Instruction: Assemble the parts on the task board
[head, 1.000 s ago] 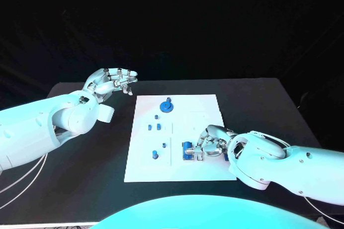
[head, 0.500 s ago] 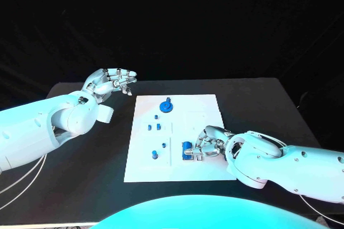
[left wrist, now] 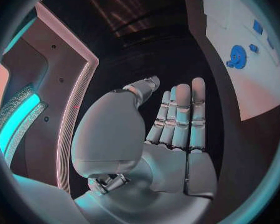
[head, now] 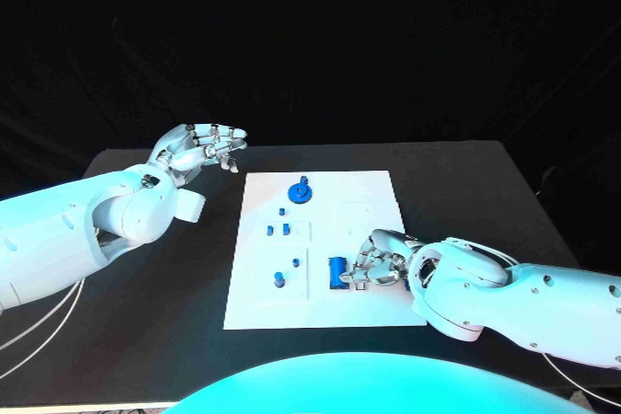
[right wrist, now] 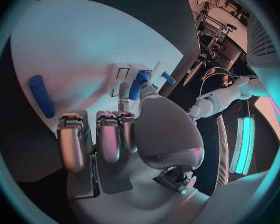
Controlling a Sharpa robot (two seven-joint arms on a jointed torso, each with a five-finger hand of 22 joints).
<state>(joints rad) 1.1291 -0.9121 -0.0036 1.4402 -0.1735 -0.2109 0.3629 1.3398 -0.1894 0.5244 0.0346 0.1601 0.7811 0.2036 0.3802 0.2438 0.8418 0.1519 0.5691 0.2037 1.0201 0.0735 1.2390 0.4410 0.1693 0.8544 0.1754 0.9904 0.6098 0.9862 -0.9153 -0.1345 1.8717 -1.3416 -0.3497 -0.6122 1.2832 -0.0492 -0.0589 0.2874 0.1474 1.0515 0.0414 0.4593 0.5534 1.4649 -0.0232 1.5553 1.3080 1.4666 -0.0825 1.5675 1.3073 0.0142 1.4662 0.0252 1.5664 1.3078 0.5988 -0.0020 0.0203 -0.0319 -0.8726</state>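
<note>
You see the right hand (head: 378, 263) beside a blue piece (head: 339, 272) near the board's (head: 259, 306) near edge, the left hand (head: 201, 146) open, and other pieces still loose.

No text, label, brand, number or sign could be read anywhere in these views.
</note>
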